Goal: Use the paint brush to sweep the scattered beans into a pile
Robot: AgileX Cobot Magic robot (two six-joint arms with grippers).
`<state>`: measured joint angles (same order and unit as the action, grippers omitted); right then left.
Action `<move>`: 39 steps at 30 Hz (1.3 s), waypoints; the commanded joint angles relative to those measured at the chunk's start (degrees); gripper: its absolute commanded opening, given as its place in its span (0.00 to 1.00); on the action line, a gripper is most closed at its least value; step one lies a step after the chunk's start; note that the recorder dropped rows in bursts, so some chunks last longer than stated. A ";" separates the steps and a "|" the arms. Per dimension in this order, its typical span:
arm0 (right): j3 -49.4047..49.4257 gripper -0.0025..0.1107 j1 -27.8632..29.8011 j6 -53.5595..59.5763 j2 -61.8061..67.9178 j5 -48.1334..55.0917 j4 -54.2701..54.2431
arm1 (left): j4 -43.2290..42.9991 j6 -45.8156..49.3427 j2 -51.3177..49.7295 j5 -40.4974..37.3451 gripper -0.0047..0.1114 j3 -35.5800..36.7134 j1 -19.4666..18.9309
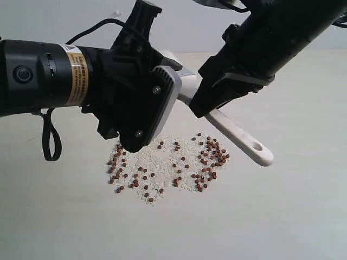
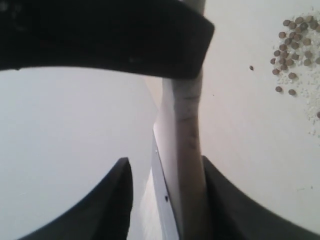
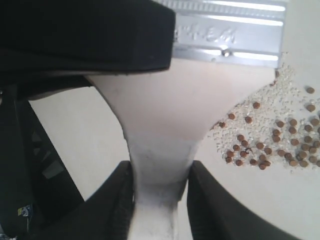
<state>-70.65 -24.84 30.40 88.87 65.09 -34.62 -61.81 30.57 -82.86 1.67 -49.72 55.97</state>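
Observation:
The beans (image 1: 209, 157) lie scattered on the table among whitish crumbs, densest at the patch's right and left ends, with no compact pile. My right gripper (image 1: 205, 108) is shut on the paint brush (image 1: 241, 138) at the handle's narrow neck (image 3: 157, 200), below the silver ferrule (image 3: 230, 30). The handle's end with its hole points to the front right. Beans (image 3: 280, 135) show beside the brush head. My left gripper (image 1: 133, 142) hides the bristles in the exterior view. It stands open (image 2: 165, 162) round the brush (image 2: 182, 130), seen edge-on: one finger touches it, the other stands apart. Beans (image 2: 292, 45) lie off to one side.
The pale table (image 1: 282, 216) spreads bare around the patch of beans and crumbs. The left arm's thick black body (image 1: 49, 73) with a dangling cable loop (image 1: 51, 138) fills the upper left of the exterior view. The right arm (image 1: 282, 32) comes down from the upper right.

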 commanded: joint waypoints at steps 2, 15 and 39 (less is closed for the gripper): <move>-0.59 0.02 -0.03 0.94 -0.09 -0.39 -0.87 | 0.35 -0.84 -0.50 -0.26 0.31 -0.20 -0.13; -0.59 0.04 -0.03 3.28 -0.09 -0.62 -1.14 | 1.24 -1.47 -0.50 -0.26 0.04 -0.20 -0.13; -0.59 0.74 -0.03 10.57 -19.28 -27.46 2.00 | 4.21 -8.65 -0.50 -5.32 0.04 -0.53 -4.64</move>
<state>-70.76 -24.84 38.58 73.65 41.63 -33.02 -58.69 26.10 -83.47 -3.20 -49.72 53.65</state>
